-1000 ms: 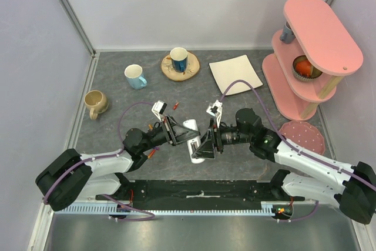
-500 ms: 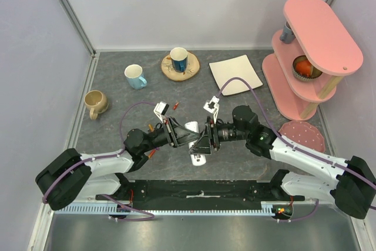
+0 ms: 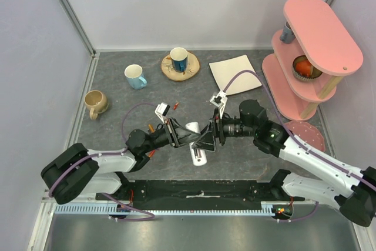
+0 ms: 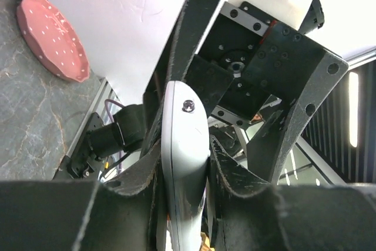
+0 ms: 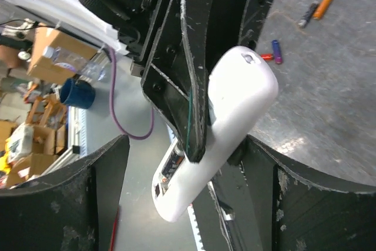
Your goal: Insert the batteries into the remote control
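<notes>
The white remote control [image 3: 198, 154] hangs above the middle of the table, with my left gripper [image 3: 187, 136] shut on it. In the left wrist view its rounded end [image 4: 185, 145] sits pinched between the two black fingers [image 4: 132, 183]. My right gripper [image 5: 188, 201] faces it and is open, one finger on either side of the remote control [image 5: 238, 116] with a wide gap on the left. The open compartment [image 5: 170, 171] at its lower end shows something orange and dark inside. Loose batteries [image 5: 275, 52] [image 5: 317, 7] lie on the table behind; a red one [image 3: 175, 106] lies beyond the left wrist.
A blue mug [image 3: 136, 76], a beige mug [image 3: 96, 103] and a cup on a round wooden coaster [image 3: 180, 63] stand at the back left. A square white plate [image 3: 235, 73], a pink tiered shelf [image 3: 311, 51] and a pink disc [image 3: 304, 135] are on the right.
My right gripper's jaws have spread wider around the remote control and the right arm has risen slightly. The left gripper still grips the remote.
</notes>
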